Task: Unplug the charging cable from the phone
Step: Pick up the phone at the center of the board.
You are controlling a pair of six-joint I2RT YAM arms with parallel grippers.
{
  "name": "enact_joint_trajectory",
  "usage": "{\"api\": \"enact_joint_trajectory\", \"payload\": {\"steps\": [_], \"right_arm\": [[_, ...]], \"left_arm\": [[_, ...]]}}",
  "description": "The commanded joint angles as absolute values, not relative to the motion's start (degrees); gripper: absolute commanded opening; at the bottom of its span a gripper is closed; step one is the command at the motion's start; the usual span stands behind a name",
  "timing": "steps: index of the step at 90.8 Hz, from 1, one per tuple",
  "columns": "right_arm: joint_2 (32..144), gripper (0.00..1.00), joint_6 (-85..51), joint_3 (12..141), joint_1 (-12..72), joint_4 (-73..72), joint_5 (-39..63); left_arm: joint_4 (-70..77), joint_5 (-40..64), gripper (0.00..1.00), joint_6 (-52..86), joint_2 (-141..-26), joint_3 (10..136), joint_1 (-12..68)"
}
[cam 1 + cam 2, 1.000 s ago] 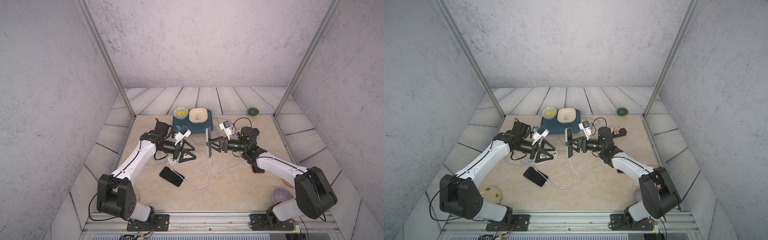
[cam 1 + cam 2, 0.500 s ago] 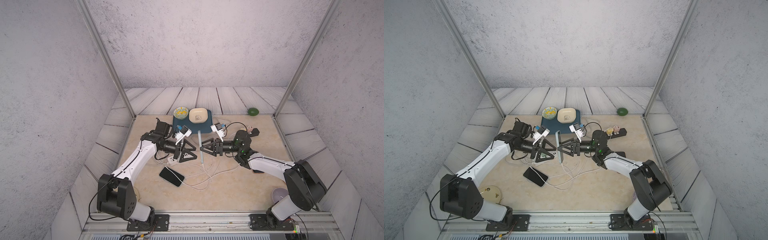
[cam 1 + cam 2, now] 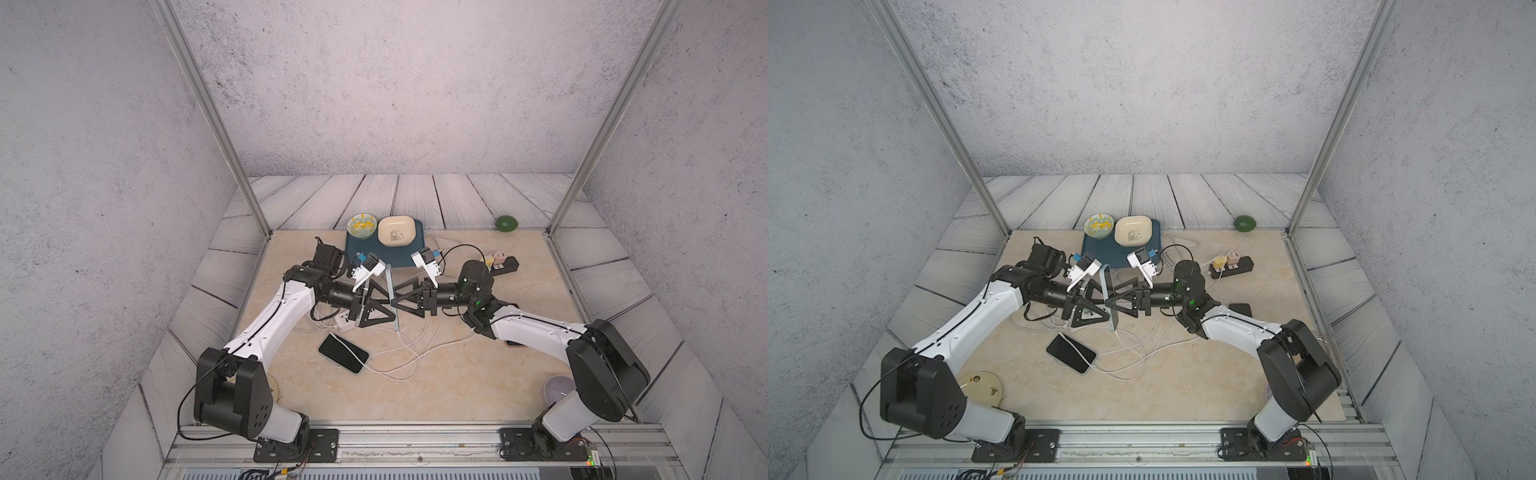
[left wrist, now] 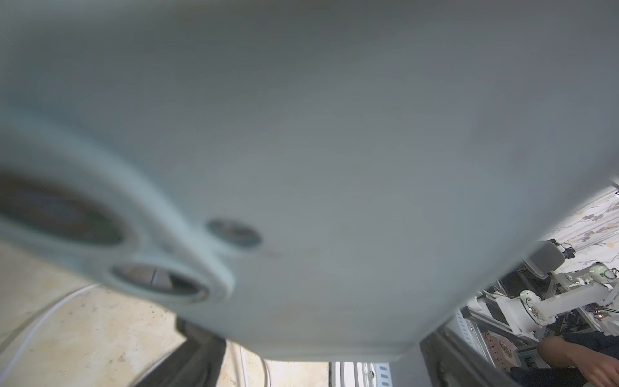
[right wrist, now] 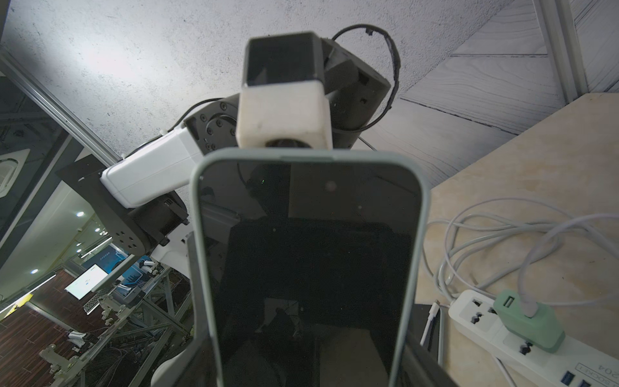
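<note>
My right gripper [image 3: 400, 303] is shut on the phone [image 3: 391, 293], gripping its two long sides. The phone has a pale grey-green case and stands on end above the table. Its dark screen [image 5: 308, 268] faces the right wrist camera. A white charging cable [image 3: 399, 335] drops from its lower end into the tangle on the table; the plug itself is too small to make out. My left gripper [image 3: 384, 306] is open, its fingers [image 4: 197, 360] spread on either side of the phone's back [image 4: 335, 167], which fills the left wrist view with its lenses showing.
A second dark phone [image 3: 343, 352] lies on the table with a cable lying across it. A white power strip [image 5: 485, 321] carries a green charger [image 5: 531, 323]. At the back are a blue tray [image 3: 401, 261] with two dishes, a black power strip [image 3: 505, 264] and a green fruit [image 3: 507, 223].
My right gripper has carried the upright phone leftward until it stands at the left gripper's open fingers. The left arm has stayed where it was.
</note>
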State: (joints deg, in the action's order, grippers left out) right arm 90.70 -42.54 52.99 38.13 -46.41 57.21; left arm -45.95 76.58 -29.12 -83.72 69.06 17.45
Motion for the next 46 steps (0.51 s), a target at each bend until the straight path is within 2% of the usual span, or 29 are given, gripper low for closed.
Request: {"api": "enact_joint_trajectory", "payload": {"steps": [1,34,46], "right_arm": [[88.5,0.4,-39.7,55.0,38.9,-47.2,54.8],[89.4,0.37,-42.6,53.9,39.7,-54.5,52.3],[89.9,0.37,-43.2,53.9,39.7,-55.6,52.2]], "left_arm": [[-47.4,78.0,0.98,-30.7,-84.5,69.2,17.8],[-51.2,78.7,1.0,-34.8,-85.6,70.1,17.8],[-56.3,79.8,0.9,-39.2,-86.7,71.6,17.9]]}}
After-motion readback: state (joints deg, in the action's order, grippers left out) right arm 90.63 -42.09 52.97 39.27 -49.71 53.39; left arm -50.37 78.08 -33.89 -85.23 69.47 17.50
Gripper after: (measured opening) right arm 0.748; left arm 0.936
